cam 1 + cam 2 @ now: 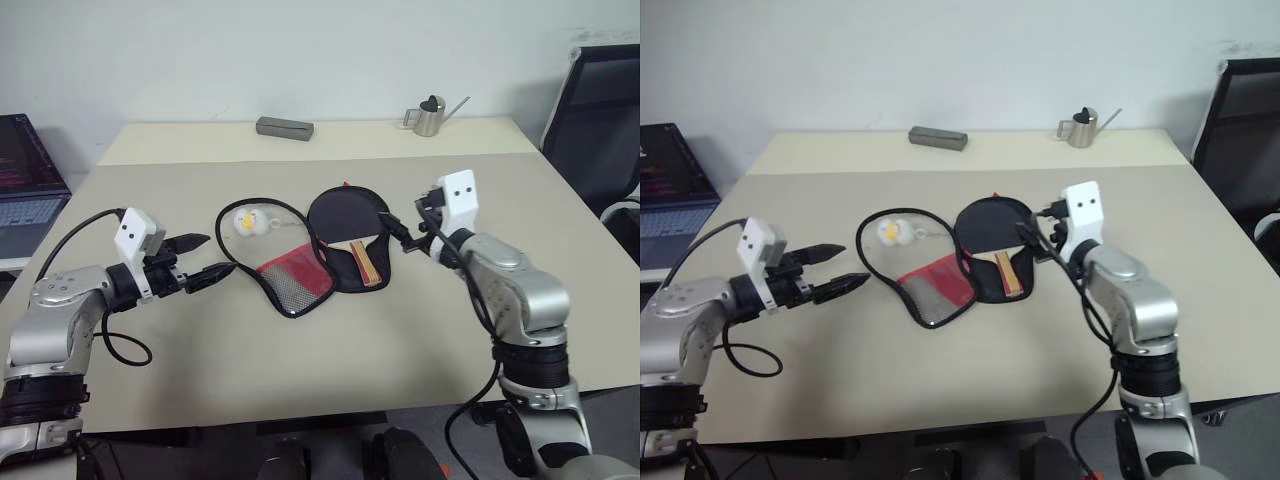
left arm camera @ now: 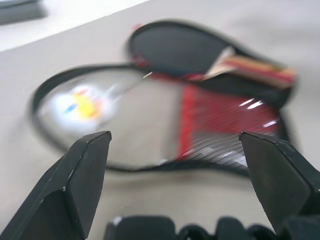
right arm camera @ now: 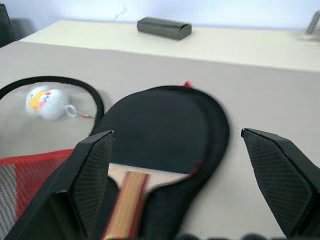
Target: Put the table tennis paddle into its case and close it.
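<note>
Table tennis paddle (image 1: 345,225), a round black rubber-faced blade with a pale wooden edge and a red-and-tan striped handle, lay inside the opened half of the case (image 1: 300,270), a paddle-shaped soft black fabric pouch with a red part and a mesh pocket. Its flap was folded out toward the robot's left and the zipper was undone, so the case stood open near the middle of the beige table (image 1: 300,360). A small white-and-yellow ball (image 1: 249,222) rested within the loop of the flap's black edge, on the left side of the case. The left gripper (image 1: 200,258) hovered above the table just left of the case, its two black fingers spread apart and holding nothing. The right gripper (image 3: 185,185) hung just right of the paddle, its fingers likewise spread wide and empty. By the far edge lay a dark grey oblong box (image 1: 284,128), and near the far right corner stood a small metal watering can (image 1: 431,117)
</note>
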